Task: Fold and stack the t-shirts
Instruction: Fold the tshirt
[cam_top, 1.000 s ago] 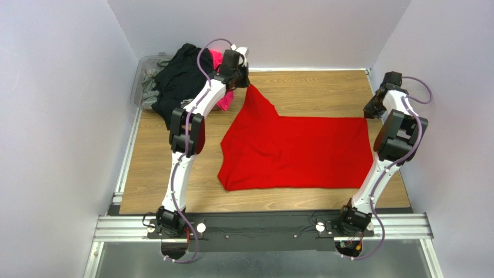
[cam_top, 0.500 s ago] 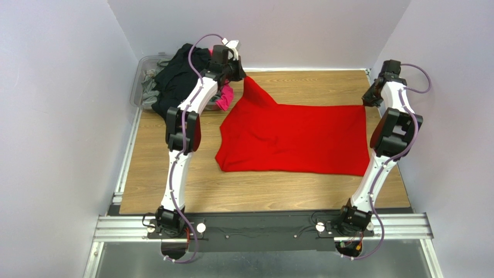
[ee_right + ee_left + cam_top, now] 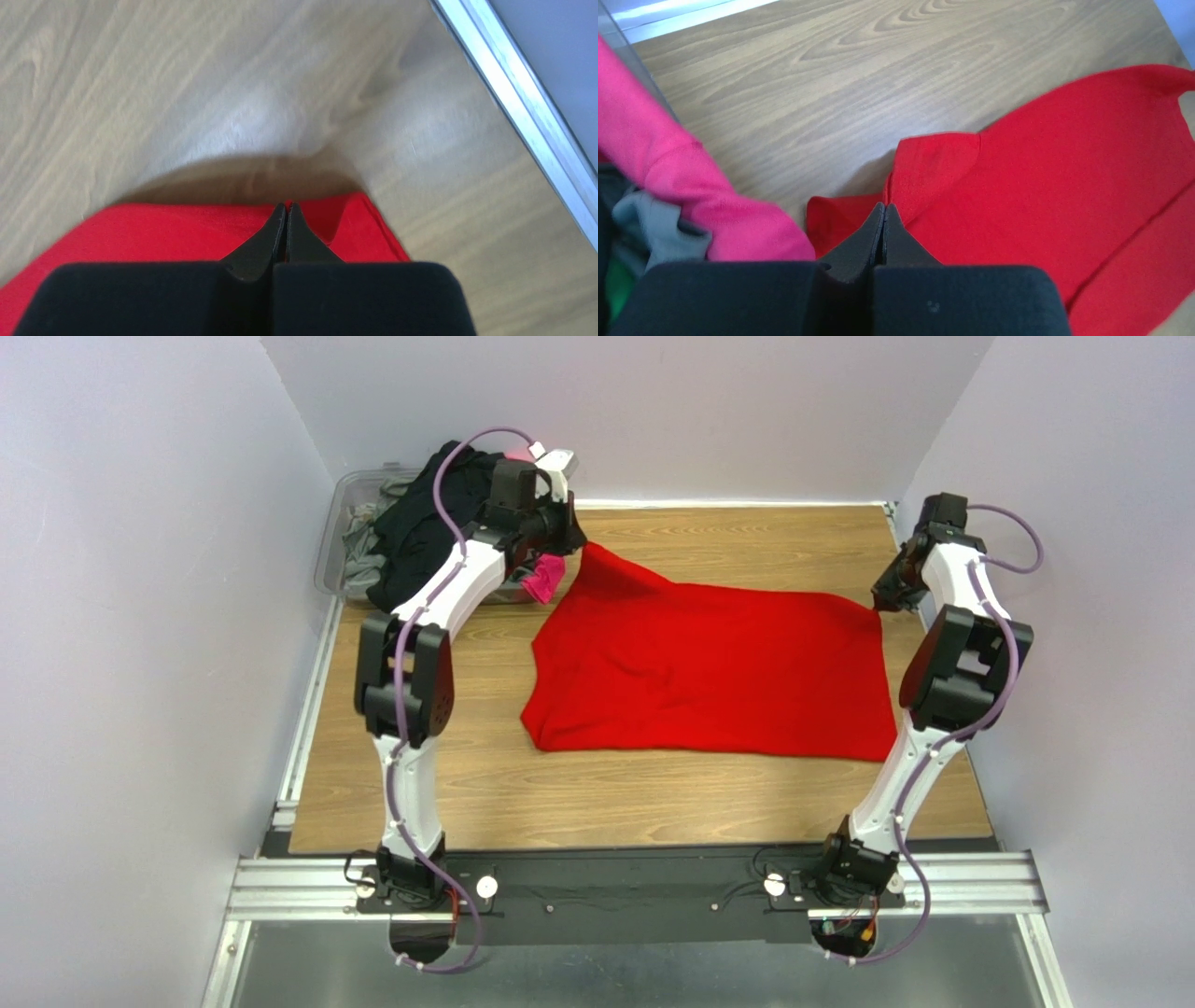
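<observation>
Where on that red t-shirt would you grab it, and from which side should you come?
At its two far corners, pinched from above. The red t-shirt lies spread flat on the table, so only its edges offer cloth to pinch, and holding both corners keeps it spread. The left gripper and right gripper are shut on them.

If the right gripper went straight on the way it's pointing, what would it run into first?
The right gripper, shut on the red shirt's corner, points down at the bare table. Beyond the cloth it holds, that wood looks like the first thing in line, though depth is unclear.
</observation>
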